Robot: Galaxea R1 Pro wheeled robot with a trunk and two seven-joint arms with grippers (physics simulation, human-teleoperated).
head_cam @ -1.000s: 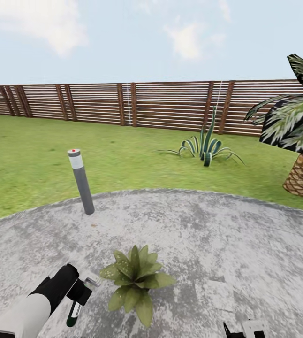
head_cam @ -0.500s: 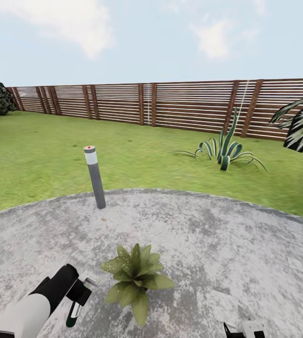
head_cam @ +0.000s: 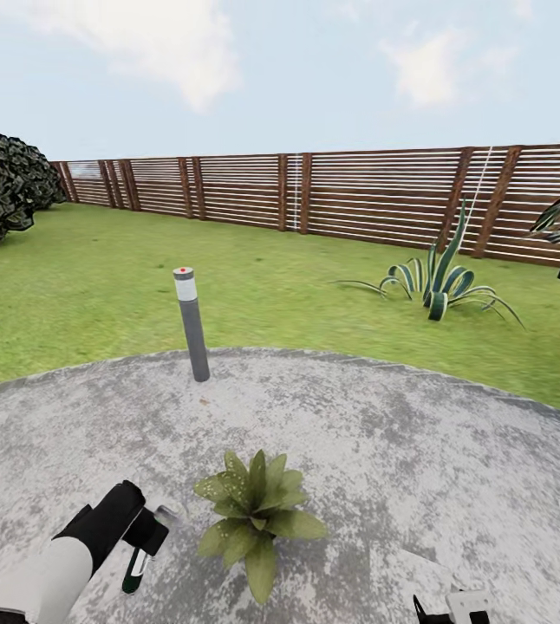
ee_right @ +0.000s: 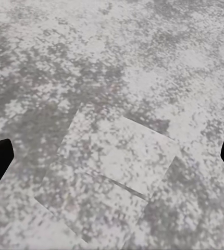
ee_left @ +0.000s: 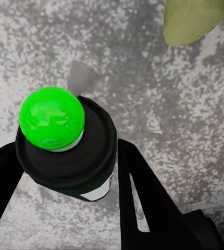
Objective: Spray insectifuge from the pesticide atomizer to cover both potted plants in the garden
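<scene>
Small dark-green pesticide atomizer [head_cam: 135,568] with black top and bright green round knob, clamped upright between the black fingers of left gripper [ee_left: 65,172], hanging above mottled grey paved patio [head_cam: 419,451]. Low green-leaved potted plant [head_cam: 256,518] just beside, toward the robot's right. Right gripper [ee_right: 112,156] spread wide, empty, farther off.

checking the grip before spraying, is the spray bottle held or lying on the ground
Held: the left gripper has its jaws on either side of the spray bottle, above the paving.
</scene>
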